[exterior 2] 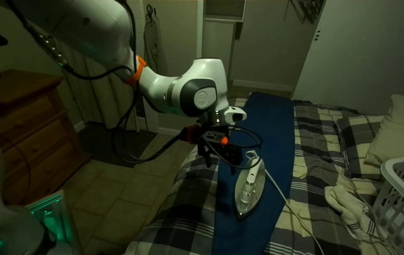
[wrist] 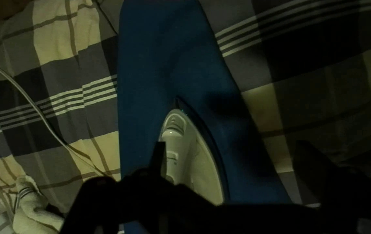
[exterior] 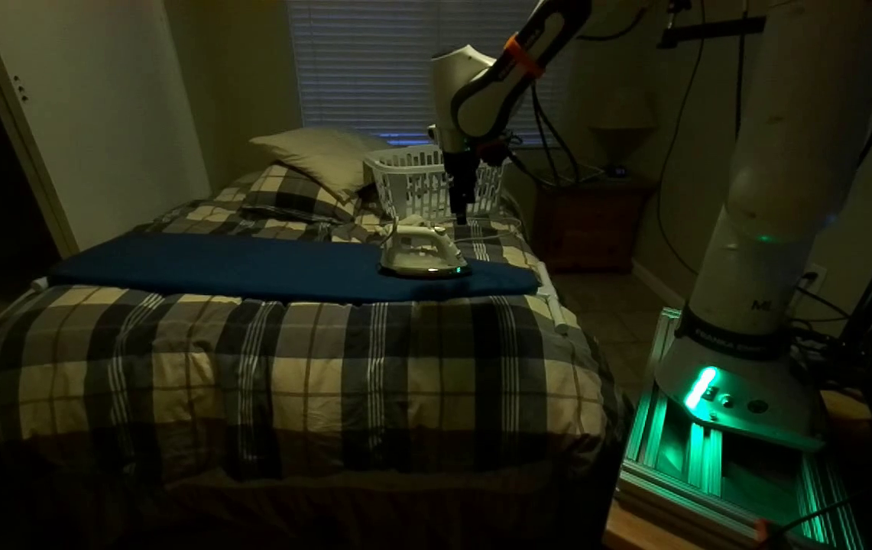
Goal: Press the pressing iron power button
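Note:
The pressing iron (exterior: 439, 263) rests soleplate-down on the blue ironing board (exterior: 252, 263), pale grey with a raised handle. From above, in the wrist view, its nose and upper body (wrist: 205, 172) show, while the rear is hidden behind the dark gripper. Small raised controls (wrist: 173, 157) sit along its top; which one is the power button I cannot tell. My gripper (wrist: 232, 143) hangs over the board with its jaws wide apart and nothing held between them. The left finger (wrist: 159, 157) overlaps the iron's edge in that view. In an exterior view the gripper (exterior 2: 220, 168) is beside the iron's handle, apparently above it.
A white laundry basket (exterior: 413, 183) stands on the plaid bed (exterior: 313, 382) behind the iron, near pillows (exterior: 329, 153). The iron's pale cord (exterior 2: 295, 214) trails across the bed. A light cloth (exterior 2: 347, 207) lies by the basket. Black cables (exterior 2: 251, 132) loop around the wrist.

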